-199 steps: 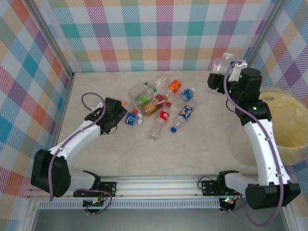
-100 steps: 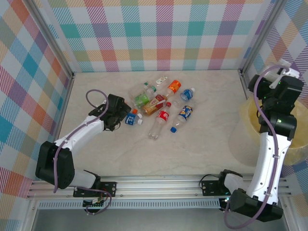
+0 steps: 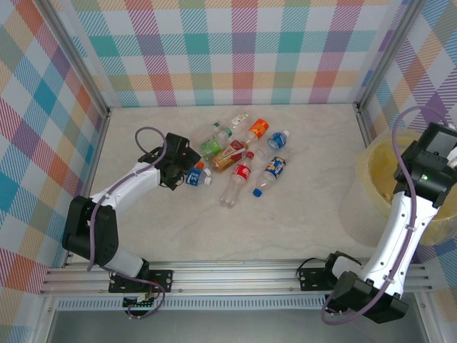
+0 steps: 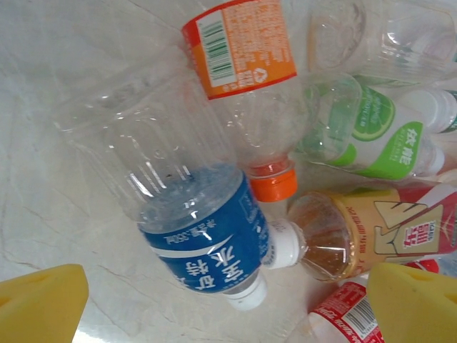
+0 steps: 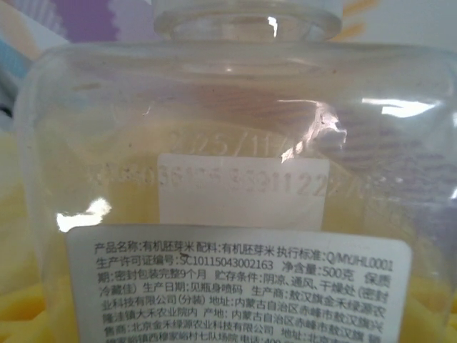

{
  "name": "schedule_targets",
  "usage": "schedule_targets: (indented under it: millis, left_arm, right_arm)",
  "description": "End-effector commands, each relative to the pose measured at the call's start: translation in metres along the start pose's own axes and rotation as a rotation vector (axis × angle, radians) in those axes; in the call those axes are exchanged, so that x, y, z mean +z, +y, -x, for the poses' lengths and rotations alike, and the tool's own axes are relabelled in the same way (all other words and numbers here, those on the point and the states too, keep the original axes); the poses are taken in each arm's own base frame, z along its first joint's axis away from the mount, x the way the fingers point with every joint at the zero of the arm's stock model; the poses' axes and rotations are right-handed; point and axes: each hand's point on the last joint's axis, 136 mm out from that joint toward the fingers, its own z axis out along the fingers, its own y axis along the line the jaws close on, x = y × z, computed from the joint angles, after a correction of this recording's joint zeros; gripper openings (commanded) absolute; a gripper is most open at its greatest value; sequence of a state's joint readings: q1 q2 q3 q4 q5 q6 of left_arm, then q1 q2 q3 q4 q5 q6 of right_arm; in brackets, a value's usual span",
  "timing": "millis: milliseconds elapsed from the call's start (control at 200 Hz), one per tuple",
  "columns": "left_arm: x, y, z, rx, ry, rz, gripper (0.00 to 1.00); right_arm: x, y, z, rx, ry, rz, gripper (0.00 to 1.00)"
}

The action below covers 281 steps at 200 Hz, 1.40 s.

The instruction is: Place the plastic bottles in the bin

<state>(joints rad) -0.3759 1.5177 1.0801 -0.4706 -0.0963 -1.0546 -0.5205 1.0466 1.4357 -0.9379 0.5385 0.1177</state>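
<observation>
— Bin [image 3: 375, 179] first, since it sits close to us on the right side of the table [image 3: 300, 229]. Where is our right claw [image 3: 444, 143]?
— Up over the bin. Its camera looks straight at a see-through bottle with a white label [image 5: 235, 214], with yellow behind it. We can't see the fingers, but we think the claw is pinching that bottle and can let it drop in.
— Is anything in the bin already?
— We can't tell. Our arm hides the inside.
— And a bit farther out, on the left?
— Our left claw [image 4: 228, 304] is spread wide. Its yellow fingertips [image 4: 43, 304] sit on either side of the little blue-label bottle [image 4: 203, 232], not touching it. That bottle lies at the close edge of the heap [image 3: 239, 153].
— What lies behind it?
— An orange-label bottle [image 4: 243, 50] with an orange cap [image 4: 275, 187], a green-label bottle [image 4: 389, 139], a red-label bottle [image 3: 241, 174] and others. They all lie together in the middle of the table, well apart from the bin.
— So how far are we?
— Not far, we think. One bottle is about to go in, and the blue one looks next to be grabbed. Most of the bottles wait on the table.
</observation>
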Motion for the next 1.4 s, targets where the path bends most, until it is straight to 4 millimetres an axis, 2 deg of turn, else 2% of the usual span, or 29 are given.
schedule_targets:
  millis: [0,80,165,265,350,435,575,725,785,865,990,1095,1240,1400]
  left_arm:
    - [-0.001,-0.002,0.001,0.0,0.028,0.005,1.0]
    - [-0.001,-0.001,0.0,-0.003,0.027,0.006,1.0]
    - [-0.001,0.002,-0.001,-0.009,0.031,0.011,1.0]
    - [0.0,0.008,-0.003,-0.013,0.032,0.026,1.0]
    - [0.0,0.014,-0.002,-0.016,0.024,0.051,1.0]
    - [-0.001,0.018,-0.001,-0.03,0.008,0.061,1.0]
    - [0.002,0.022,-0.001,-0.041,0.002,0.063,1.0]
    - [0.005,0.026,-0.002,-0.046,0.0,0.08,1.0]
    - [0.006,0.027,-0.001,-0.046,-0.005,0.083,1.0]
    - [0.008,0.029,0.0,-0.047,-0.014,0.092,1.0]
    - [0.012,0.03,0.001,-0.059,-0.015,0.084,1.0]
    - [0.017,0.03,0.0,-0.074,-0.009,0.073,1.0]
    - [0.02,0.037,0.008,-0.113,-0.045,0.078,1.0]
    - [0.022,0.05,0.031,-0.186,-0.178,0.072,1.0]
  right_arm:
    - [0.009,-0.021,-0.027,-0.02,0.091,-0.118,0.52]
    - [0.017,-0.032,-0.034,-0.029,0.1,-0.19,0.56]
    - [0.026,-0.038,-0.042,-0.048,0.131,-0.228,0.69]
    - [0.035,-0.045,-0.055,-0.063,0.195,-0.282,0.75]
    - [0.037,-0.046,-0.058,-0.047,0.21,-0.299,0.83]
    - [0.036,-0.046,-0.056,-0.049,0.211,-0.299,0.92]
    - [0.026,-0.043,-0.043,-0.012,0.183,-0.263,1.0]
    - [0.014,-0.021,-0.032,0.022,0.158,-0.141,1.0]
    - [0.006,-0.005,-0.028,0.013,0.147,-0.067,1.0]
    - [-0.011,0.026,-0.019,-0.008,0.116,0.076,1.0]
    - [-0.049,0.083,0.0,-0.007,0.038,0.349,1.0]
    - [-0.084,0.136,0.008,0.026,0.009,0.652,1.0]
    - [-0.14,0.213,0.002,0.007,0.006,1.127,1.0]
    - [-0.188,0.265,-0.021,-0.079,-0.023,1.447,1.0]
